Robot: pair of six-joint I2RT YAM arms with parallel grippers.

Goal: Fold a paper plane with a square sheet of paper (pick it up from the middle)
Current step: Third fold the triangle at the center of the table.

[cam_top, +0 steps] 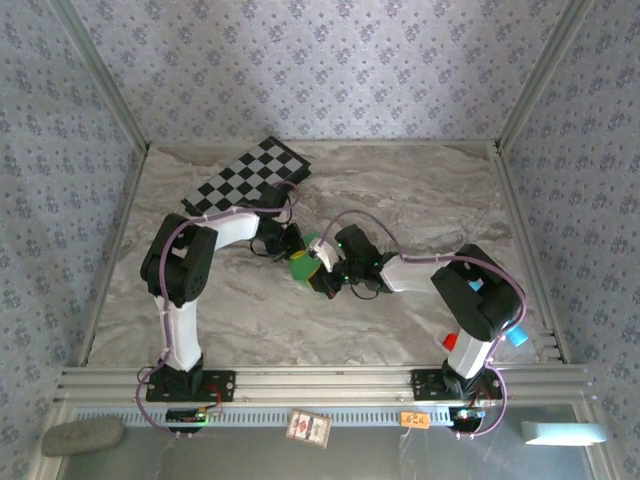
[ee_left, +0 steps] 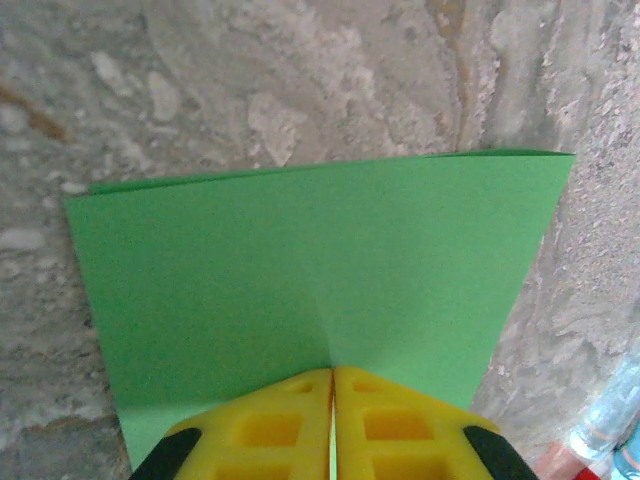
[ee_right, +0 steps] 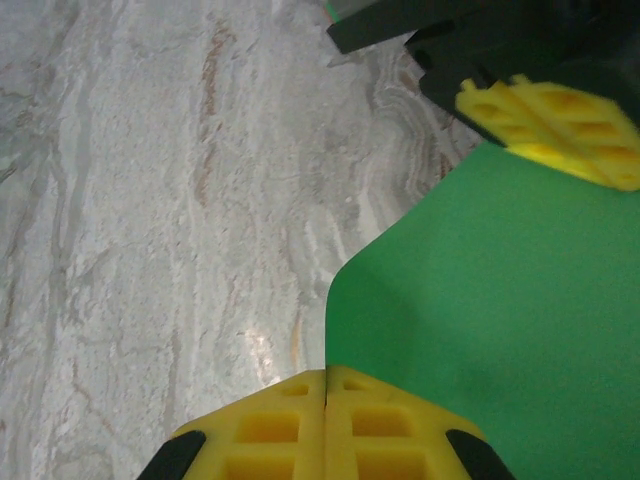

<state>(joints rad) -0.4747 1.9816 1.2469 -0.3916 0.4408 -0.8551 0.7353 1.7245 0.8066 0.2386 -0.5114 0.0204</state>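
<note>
Left end effector (cam_top: 298,255) and right end effector (cam_top: 322,278) together at paper plane (cam_top: 301,269) mid-table, checkered board (cam_top: 250,175) far left

Grey marbled table (cam_top: 420,200) — a checkered board (cam_top: 250,175) lies flat, it seems, at its far-left corner.

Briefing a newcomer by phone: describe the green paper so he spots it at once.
On the marble table, look mid-table where the left gripper and right gripper meet. Pinched between them is the green paper, a folded bright-green sheet, unlike the black-and-white checkered board at the back left.
</note>
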